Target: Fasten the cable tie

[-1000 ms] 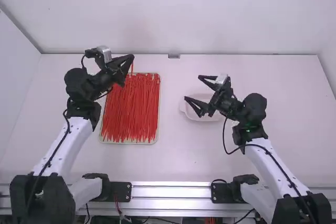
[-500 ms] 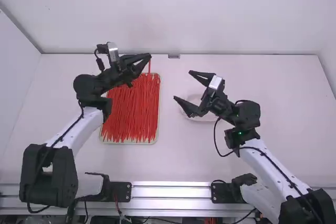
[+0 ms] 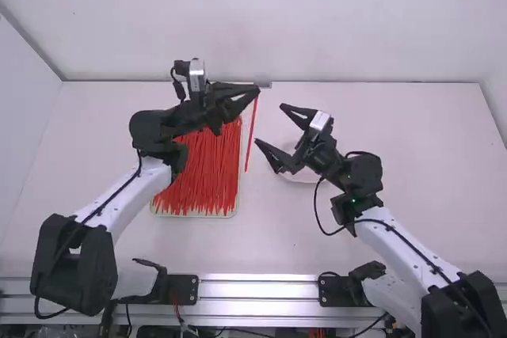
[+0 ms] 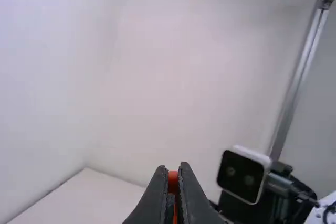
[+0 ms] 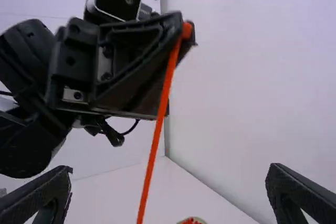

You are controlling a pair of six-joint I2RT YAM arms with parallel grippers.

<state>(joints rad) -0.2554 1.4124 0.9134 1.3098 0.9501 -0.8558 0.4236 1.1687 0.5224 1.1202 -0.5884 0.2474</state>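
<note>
Jaws shut, our left gripper point(image 3: 255, 93) pinches a thin red plastic cable tie point(image 3: 250, 136) by its top, dangling beside our wide-open, empty right gripper point(image 3: 269, 126); we judge it light, whippy and slick, best caught near its tail.

On the table point(image 3: 412, 132), a tray point(image 3: 194, 215) heaped with spare ties point(image 3: 202, 168) lies at 9 o'clock of centre. Above its far right corner, one cable tie point(image 3: 249, 140) hangs from the left gripper point(image 3: 255, 93). The right gripper point(image 3: 270, 125) is just beside the tie, at its 3 o'clock.
</note>
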